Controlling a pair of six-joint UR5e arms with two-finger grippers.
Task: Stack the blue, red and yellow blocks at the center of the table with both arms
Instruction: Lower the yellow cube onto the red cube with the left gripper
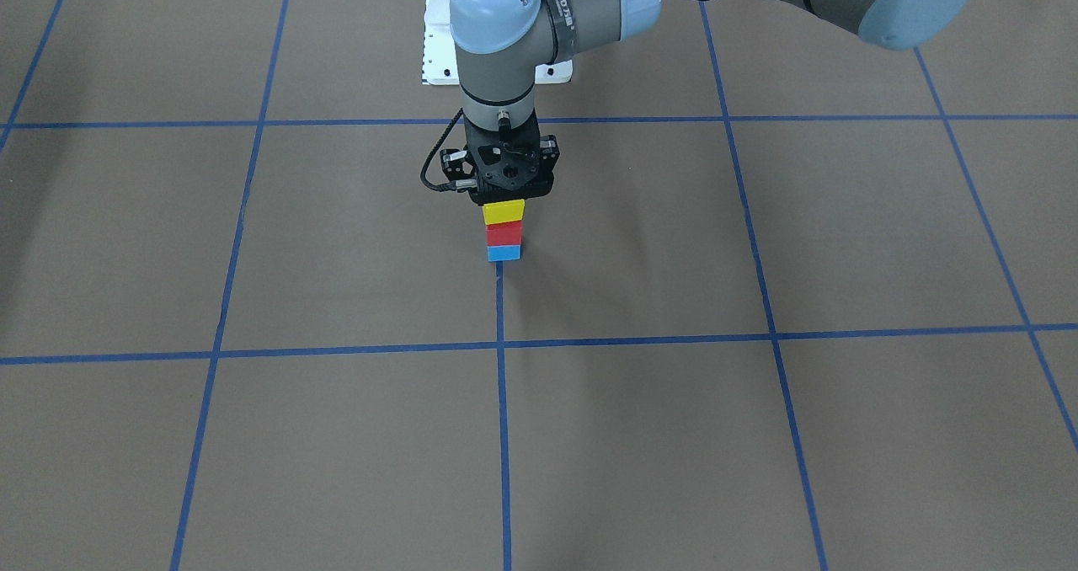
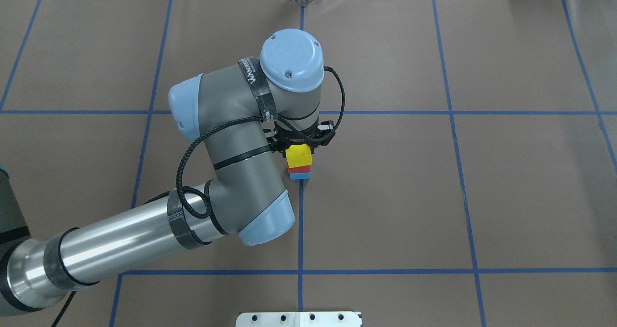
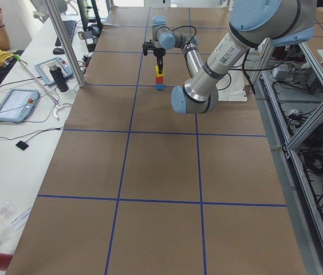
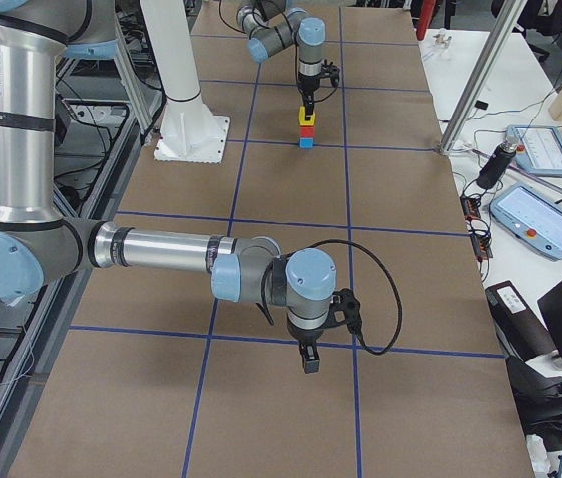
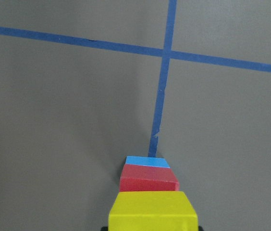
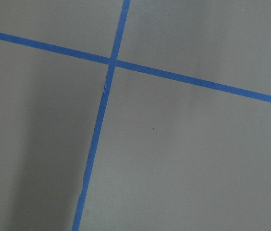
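A stack stands at the table's center on a blue tape line: blue block [image 1: 504, 253] at the bottom, red block [image 1: 504, 233] on top. My left gripper [image 1: 505, 194] points straight down and is shut on the yellow block [image 2: 299, 155], which is held just above the red block [image 2: 299, 170]. In the left wrist view the yellow block [image 5: 152, 211] fills the bottom edge, with red [image 5: 149, 178] and blue [image 5: 147, 161] beneath. My right gripper [image 4: 308, 360] shows only in the exterior right view; I cannot tell whether it is open or shut.
Brown table surface with a blue tape grid [image 1: 502, 344]. The white robot base plate [image 2: 299, 319] sits at the robot's edge of the table. Operator desks with tablets [image 4: 535, 219] lie beyond the far side. The right wrist view shows only bare table and tape.
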